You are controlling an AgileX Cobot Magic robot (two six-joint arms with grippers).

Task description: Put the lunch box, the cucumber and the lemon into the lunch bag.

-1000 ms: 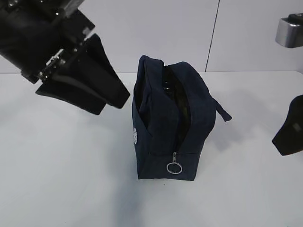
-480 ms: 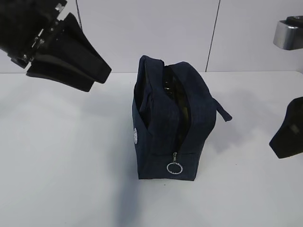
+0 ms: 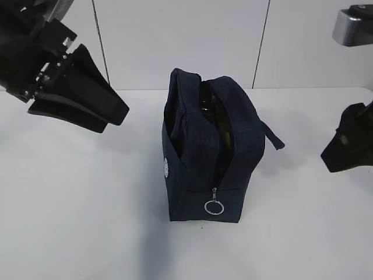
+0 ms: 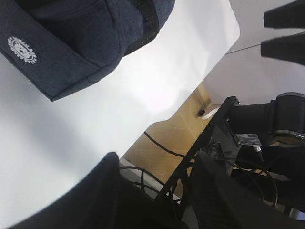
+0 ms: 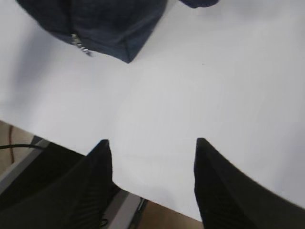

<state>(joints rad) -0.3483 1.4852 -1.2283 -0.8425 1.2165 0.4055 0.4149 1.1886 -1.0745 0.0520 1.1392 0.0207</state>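
Observation:
The dark navy lunch bag (image 3: 210,149) stands upright in the middle of the white table, its top zipper open and the silver ring pull (image 3: 214,206) hanging at the near end. Something dark and shiny shows inside the opening; the lunch box, cucumber and lemon cannot be made out. My left gripper (image 3: 113,114) is open and empty, raised to the left of the bag. My right gripper (image 3: 329,158) is open and empty, raised at the right edge. The bag's corner shows in the left wrist view (image 4: 71,43) and right wrist view (image 5: 109,24).
The white table (image 3: 76,221) ends at a near edge seen in the wrist views (image 5: 157,191), with a dark frame and cables (image 4: 228,143) below. A white panelled wall stands behind.
My left gripper has pulled back left, away from the bag. My right gripper has shifted a little left towards the bag. The bag has not moved.

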